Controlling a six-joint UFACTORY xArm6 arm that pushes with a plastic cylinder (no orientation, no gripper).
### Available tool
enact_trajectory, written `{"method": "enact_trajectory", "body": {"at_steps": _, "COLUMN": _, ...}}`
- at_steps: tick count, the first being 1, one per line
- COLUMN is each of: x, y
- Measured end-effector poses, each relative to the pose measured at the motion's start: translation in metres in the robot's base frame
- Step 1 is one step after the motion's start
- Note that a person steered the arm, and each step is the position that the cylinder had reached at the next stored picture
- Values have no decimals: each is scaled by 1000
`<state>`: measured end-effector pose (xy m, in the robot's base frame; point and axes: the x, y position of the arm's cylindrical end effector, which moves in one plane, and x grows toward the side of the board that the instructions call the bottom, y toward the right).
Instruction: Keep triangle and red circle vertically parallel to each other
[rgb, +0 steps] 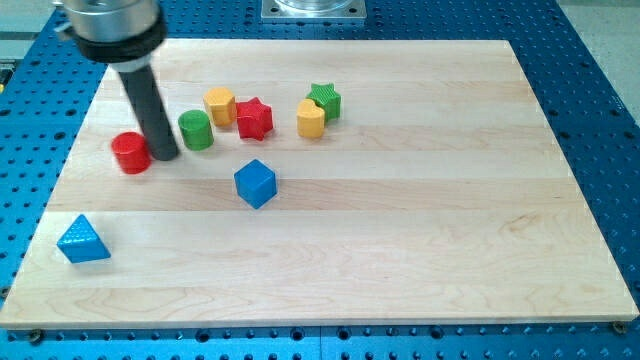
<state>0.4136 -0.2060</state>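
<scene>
The red circle block (130, 152) sits on the wooden board (400, 250) at the view's left. My tip (164, 157) rests right beside it, touching its right side. The blue triangle block (82, 240) lies near the board's bottom left corner, below and left of the red circle. The green circle block (196, 130) stands just right of my rod.
A blue cube (255, 184) sits below the cluster, right of my tip. An orange block (220, 104), a red star (254, 119), a yellow block (312, 118) and a green star (325, 100) stand in a row toward the view's top.
</scene>
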Motion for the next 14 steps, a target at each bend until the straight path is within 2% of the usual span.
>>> {"method": "enact_trajectory", "body": {"at_steps": 1, "x": 66, "y": -9}}
{"method": "enact_trajectory", "body": {"at_steps": 2, "x": 48, "y": 15}}
{"method": "enact_trajectory", "body": {"at_steps": 3, "x": -6, "y": 13}}
{"method": "enact_trajectory", "body": {"at_steps": 4, "x": -3, "y": -30}}
{"method": "enact_trajectory", "body": {"at_steps": 6, "x": 38, "y": -16}}
{"method": "enact_trajectory", "body": {"at_steps": 7, "x": 98, "y": 30}}
{"method": "enact_trajectory", "body": {"at_steps": 9, "x": 143, "y": 15}}
{"method": "enact_trajectory", "body": {"at_steps": 12, "x": 139, "y": -27}}
{"method": "enact_trajectory", "body": {"at_steps": 13, "x": 130, "y": -20}}
{"method": "enact_trajectory", "body": {"at_steps": 14, "x": 56, "y": 29}}
